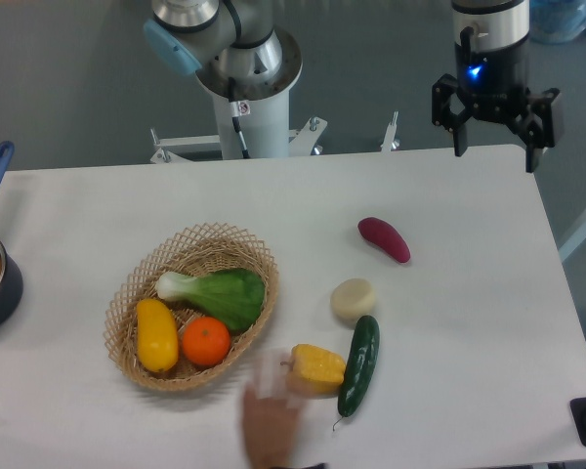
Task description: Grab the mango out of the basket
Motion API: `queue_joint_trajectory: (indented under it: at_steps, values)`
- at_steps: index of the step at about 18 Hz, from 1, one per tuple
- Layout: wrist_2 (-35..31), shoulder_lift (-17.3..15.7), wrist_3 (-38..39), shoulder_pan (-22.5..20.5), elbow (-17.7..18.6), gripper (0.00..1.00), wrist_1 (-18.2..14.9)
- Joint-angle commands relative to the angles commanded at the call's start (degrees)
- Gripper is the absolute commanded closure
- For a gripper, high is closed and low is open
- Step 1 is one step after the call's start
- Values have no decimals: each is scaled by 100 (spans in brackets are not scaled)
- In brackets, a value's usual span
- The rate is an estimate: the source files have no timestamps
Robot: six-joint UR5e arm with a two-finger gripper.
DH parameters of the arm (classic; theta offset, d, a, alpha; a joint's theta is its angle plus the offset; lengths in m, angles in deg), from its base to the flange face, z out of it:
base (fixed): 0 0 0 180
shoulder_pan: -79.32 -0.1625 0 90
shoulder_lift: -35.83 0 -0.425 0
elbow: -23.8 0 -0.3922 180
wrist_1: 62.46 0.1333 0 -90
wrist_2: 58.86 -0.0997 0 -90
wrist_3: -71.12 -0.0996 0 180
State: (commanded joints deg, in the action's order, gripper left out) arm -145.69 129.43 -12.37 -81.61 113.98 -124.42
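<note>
Reaching has not begun: the end effector (495, 122) hangs far right above the worktop (469, 342), fingers seemingly spread and empty, so next it must cross to the mango (156, 334) lying at the basket's (215, 237) near-left side.

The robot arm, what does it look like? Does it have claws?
The arm is silver-grey tubes with light blue caps at its joints and a white base. Its gripper is black with two chunky fingers, a bit like claws, and a small blue light glows above them.
</note>
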Motion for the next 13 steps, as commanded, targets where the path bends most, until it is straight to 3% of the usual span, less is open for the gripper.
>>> queue_joint_trajectory:
  at_steps: [8, 13]
  values:
    - [-9, 9, 9, 9, 18, 0, 9]
    - [17, 0, 44, 70, 237, 0, 114]
